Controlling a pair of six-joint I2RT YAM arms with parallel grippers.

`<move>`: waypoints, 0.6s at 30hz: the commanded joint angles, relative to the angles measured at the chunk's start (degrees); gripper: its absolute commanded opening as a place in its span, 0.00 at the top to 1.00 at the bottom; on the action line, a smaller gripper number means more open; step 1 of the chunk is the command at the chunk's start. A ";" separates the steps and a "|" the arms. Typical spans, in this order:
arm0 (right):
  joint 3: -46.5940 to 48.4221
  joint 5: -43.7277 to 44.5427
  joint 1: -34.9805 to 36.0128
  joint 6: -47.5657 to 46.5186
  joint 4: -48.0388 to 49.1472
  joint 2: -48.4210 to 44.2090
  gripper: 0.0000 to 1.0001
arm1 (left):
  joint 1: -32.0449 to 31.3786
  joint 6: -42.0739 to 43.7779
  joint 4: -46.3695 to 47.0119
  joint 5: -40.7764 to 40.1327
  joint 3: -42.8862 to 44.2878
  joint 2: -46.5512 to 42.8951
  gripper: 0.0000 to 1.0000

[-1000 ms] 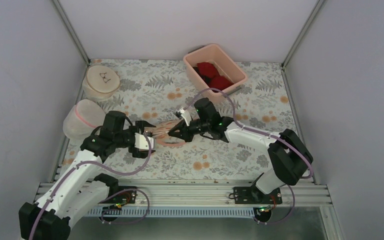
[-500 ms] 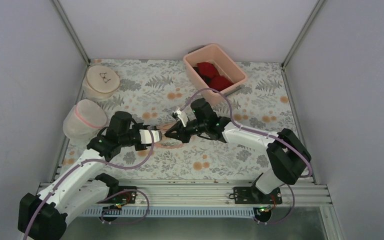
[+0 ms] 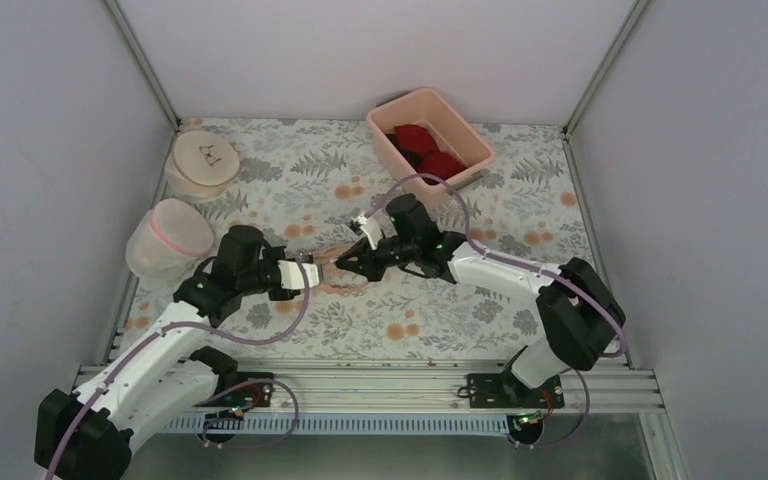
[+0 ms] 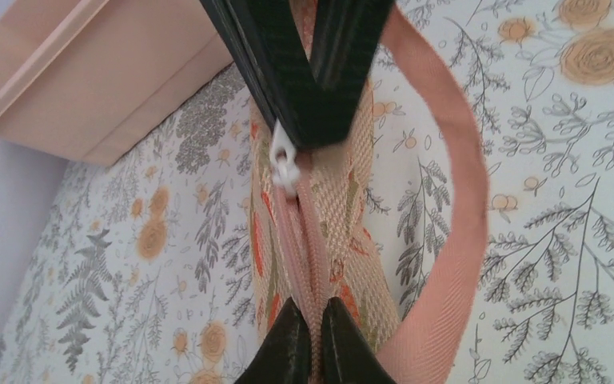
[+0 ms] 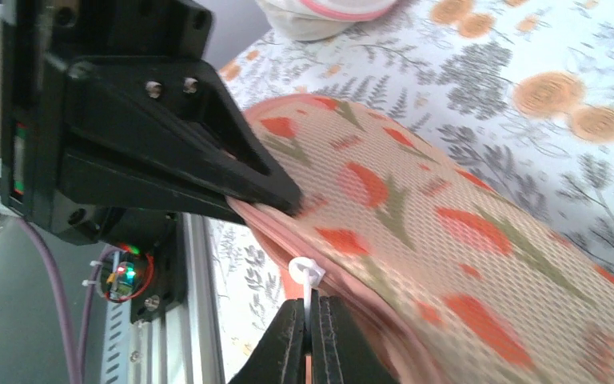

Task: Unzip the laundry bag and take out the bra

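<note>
Your left gripper [image 4: 313, 324] has just clamped the bag's [image 4: 350, 200] zip trim [image 4: 307, 256], near the pull [image 5: 305, 276]. Your right gripper [image 5: 313, 316] pinches the pull; unzipping can begin.

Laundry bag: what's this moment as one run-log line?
left gripper: shut on laundry bag | right gripper: shut on zip pull | zip: closed between grippers | bra: unseen

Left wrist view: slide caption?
Left pincer clamps the laundry bag at its zip seam; right pincer pinches the white zip pull.
</note>
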 commanded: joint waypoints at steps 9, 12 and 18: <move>-8.32 6.81 -8.57 1.26 -4.93 -10.47 0.96 | -0.04 8.07 0.70 -5.16 -2.18 -1.55 0.98; -10.12 6.90 -10.89 0.76 -5.98 -12.36 0.96 | 0.01 9.23 0.90 -6.25 -2.54 -1.91 0.98; -11.21 6.21 -13.39 -0.62 -7.79 -13.58 0.96 | 0.34 9.83 1.58 -6.90 -2.86 -2.38 0.98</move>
